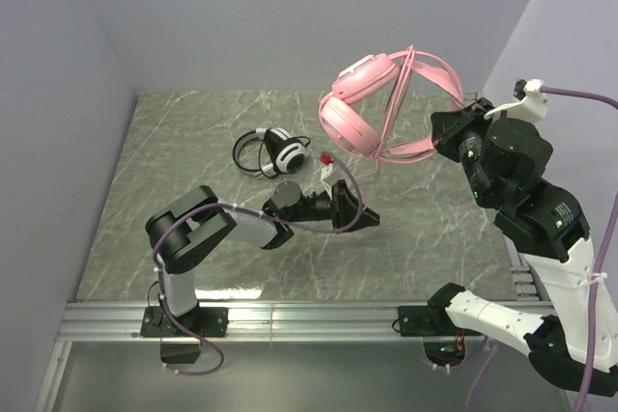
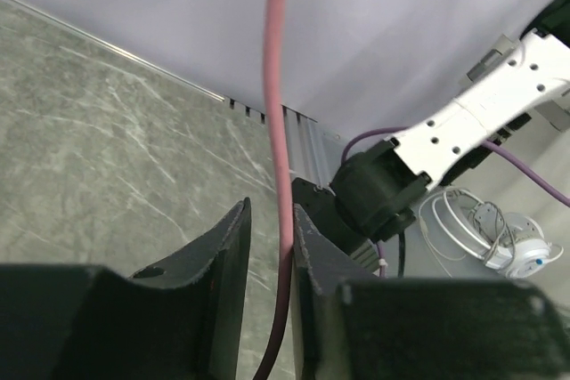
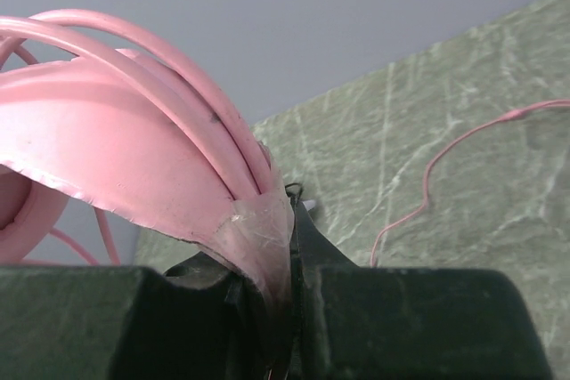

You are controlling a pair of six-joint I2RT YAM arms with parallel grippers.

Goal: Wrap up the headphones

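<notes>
The pink headphones (image 1: pixel 372 103) hang in the air at the right. My right gripper (image 1: pixel 449 134) is shut on their headband (image 3: pixel 134 157), which has several turns of pink cable lying over it; the grip shows in the right wrist view (image 3: pixel 283 246). A loose run of pink cable (image 3: pixel 445 157) trails down to the table. My left gripper (image 1: pixel 362 217) is low over the table, slightly open. The pink cable (image 2: pixel 278 86) runs between its fingers (image 2: pixel 272 211), against one finger and clear of the other. The black and white headphones (image 1: pixel 273 151) lie on the table with their black cable looped beside them.
The table is a green marbled top (image 1: pixel 193 219) with grey walls at the back and sides. A metal rail (image 1: pixel 319 314) runs along the near edge. The right arm's base (image 2: pixel 374 193) is beyond the left gripper. White cables and a device (image 2: pixel 499 238) lie off the table.
</notes>
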